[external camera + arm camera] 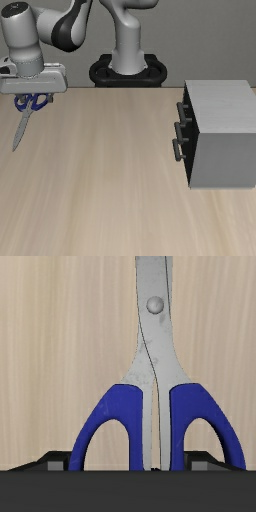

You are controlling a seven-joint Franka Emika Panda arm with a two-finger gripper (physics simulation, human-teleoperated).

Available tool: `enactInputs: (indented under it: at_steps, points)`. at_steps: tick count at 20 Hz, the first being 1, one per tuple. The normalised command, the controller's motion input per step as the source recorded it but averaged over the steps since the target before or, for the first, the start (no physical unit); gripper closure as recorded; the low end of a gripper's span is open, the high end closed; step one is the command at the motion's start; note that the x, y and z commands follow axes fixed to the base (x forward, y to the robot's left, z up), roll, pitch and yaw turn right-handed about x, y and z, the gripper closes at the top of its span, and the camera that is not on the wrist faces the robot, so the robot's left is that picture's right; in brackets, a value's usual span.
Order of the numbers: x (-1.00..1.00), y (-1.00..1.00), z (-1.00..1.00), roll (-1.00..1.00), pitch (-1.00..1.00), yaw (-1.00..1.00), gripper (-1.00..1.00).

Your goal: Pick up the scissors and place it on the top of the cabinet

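Holding the scissors (24,118), with the cabinet (222,130) top bare.
The hand (33,95) grips the blue handles (120,421) above the bench (100,190), well apart from the cabinet. The hand is clamped on them, and they are off the bench. Carrying and setting down look left to do. Handles are smooth, round blue loops. Blades (152,336) are long, flat grey metal with a round screw (154,303). Cabinet is a plain grey box; bench is pale wood.
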Motion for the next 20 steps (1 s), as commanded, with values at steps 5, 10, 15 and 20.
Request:
enactInputs:
  at_steps: [5, 10, 15, 20]
  points:
    - [0.0, 0.0, 1.0, 0.0, 0.0, 0.0, 1.0]
    - [0.0, 0.6, 0.4, 0.0, 0.0, 0.0, 1.0]
    - [0.0, 1.0, 0.0, 0.0, 0.0, 0.0, 1.0]
    - [0.0, 1.0, 0.0, 0.0, 0.0, 0.0, 1.0]
